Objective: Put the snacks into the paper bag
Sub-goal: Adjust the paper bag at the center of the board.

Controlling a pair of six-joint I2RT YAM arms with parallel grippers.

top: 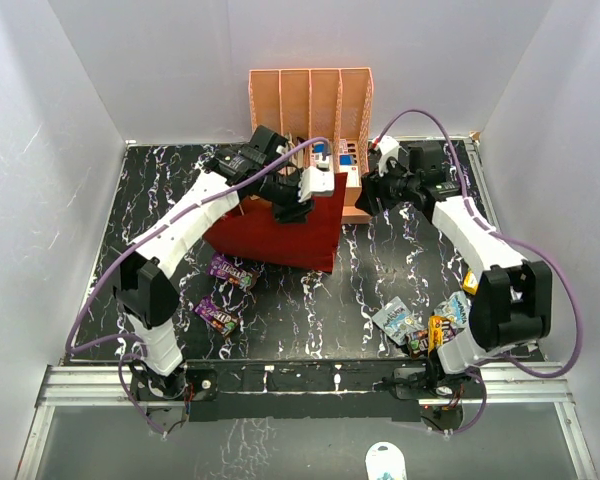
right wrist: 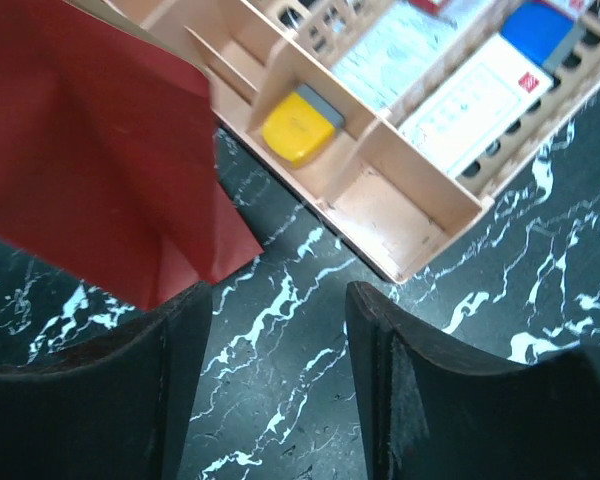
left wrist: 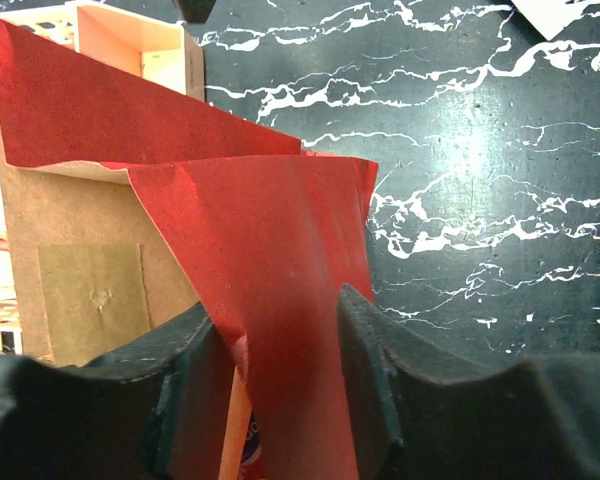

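Between left pincer's opening jaws: red bag [left wrist: 270, 250] edge, bag standing mid-surface [top: 310, 300] before organizer [top: 310, 95]. Right pincer [right wrist: 280, 375] parted, empty, beside bag corner. Purple bars [top: 232, 270] near-left, pouches [top: 395, 320] and packets [top: 436, 330] near-right.

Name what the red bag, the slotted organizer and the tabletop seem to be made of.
Paper bag: matte red paper over brown kraft, holding sharp creases and folds. Organizer: peach, probably moulded plastic, with smooth thin walls and slotted sides. Table: glossy black surface with white marble veining, likely a printed laminate or film.
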